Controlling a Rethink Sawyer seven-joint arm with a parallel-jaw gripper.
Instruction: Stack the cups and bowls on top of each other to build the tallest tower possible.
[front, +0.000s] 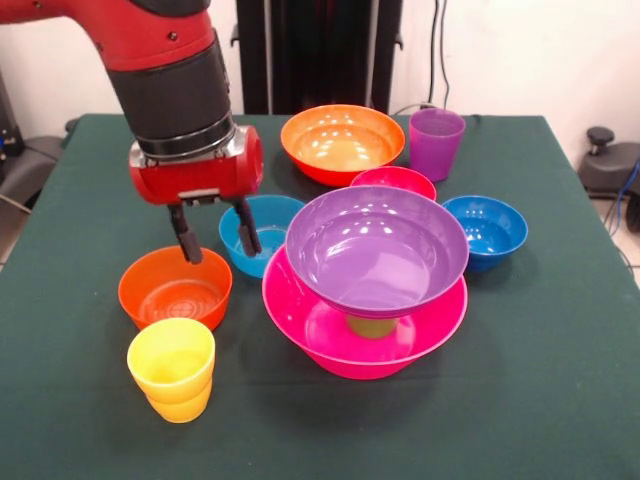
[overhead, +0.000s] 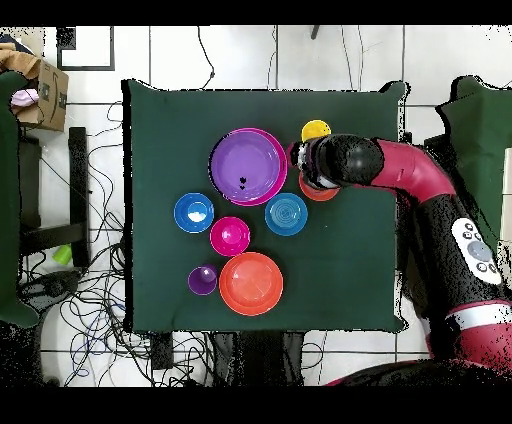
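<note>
My gripper (front: 222, 250) is open and empty. One finger hangs over the far rim of the small orange bowl (front: 175, 290), the other over the light blue bowl (front: 258, 235). The yellow cup (front: 171, 368) stands in front of the small orange bowl. The tower is the big pink bowl (front: 330, 345), a lime green cup (front: 370, 326) inside it, and the big purple bowl (front: 377, 248) resting on that cup. Behind it are the red bowl (front: 393, 182), dark blue bowl (front: 487, 230), big orange bowl (front: 342, 143) and purple cup (front: 436, 143).
In the overhead view the arm's wrist (overhead: 320, 165) covers most of the small orange bowl (overhead: 320, 192), beside the big purple bowl (overhead: 247, 165) and the yellow cup (overhead: 316, 131). The green table (front: 560, 400) has bare cloth at its front and right.
</note>
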